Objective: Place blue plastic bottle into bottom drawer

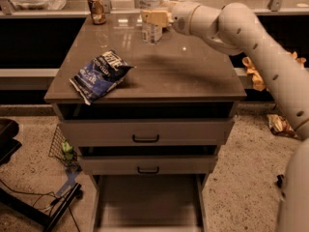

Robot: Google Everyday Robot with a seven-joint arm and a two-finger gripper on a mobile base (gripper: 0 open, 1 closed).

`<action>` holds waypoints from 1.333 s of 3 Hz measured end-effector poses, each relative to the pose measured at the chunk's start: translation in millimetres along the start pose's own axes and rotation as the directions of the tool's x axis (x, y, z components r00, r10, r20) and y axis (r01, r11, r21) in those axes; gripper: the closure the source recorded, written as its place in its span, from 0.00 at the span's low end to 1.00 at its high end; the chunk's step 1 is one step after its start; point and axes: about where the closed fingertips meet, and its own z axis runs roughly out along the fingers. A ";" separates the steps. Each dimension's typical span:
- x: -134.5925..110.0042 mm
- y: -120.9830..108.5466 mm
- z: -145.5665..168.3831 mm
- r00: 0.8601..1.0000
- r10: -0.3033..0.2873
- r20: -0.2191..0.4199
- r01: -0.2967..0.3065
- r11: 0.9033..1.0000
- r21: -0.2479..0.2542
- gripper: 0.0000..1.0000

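The blue plastic bottle [151,29], clear with a white-and-blue label, is upright over the back middle of the brown cabinet top [193,76]; its top is cut off by the picture's edge. My gripper [155,18] reaches in from the right and is shut on the bottle around its middle, with tan fingers [147,17] across the label. The bottle's base is clear of the top. The bottom drawer [149,204] is pulled open at the cabinet's foot, showing a plain grey floor with nothing in it.
A small brown can [96,7] stands at the back left of the top. A blue foil snack bag [101,74] lies front left. The two upper drawers [145,132] are shut. A wire basket [62,146] sits on the floor at left, yellow cloth [253,71] at right.
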 end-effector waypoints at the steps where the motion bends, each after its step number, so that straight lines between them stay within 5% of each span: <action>1: -37.7 20.9 -54.3 0.999 -0.033 0.042 0.031 0.998 0.051 1.00; 2: -40.2 75.0 -100.9 0.995 -0.049 0.089 0.041 0.995 0.092 1.00; 4: 40.1 196.4 -158.4 0.993 0.028 0.119 -0.022 0.999 -0.049 1.00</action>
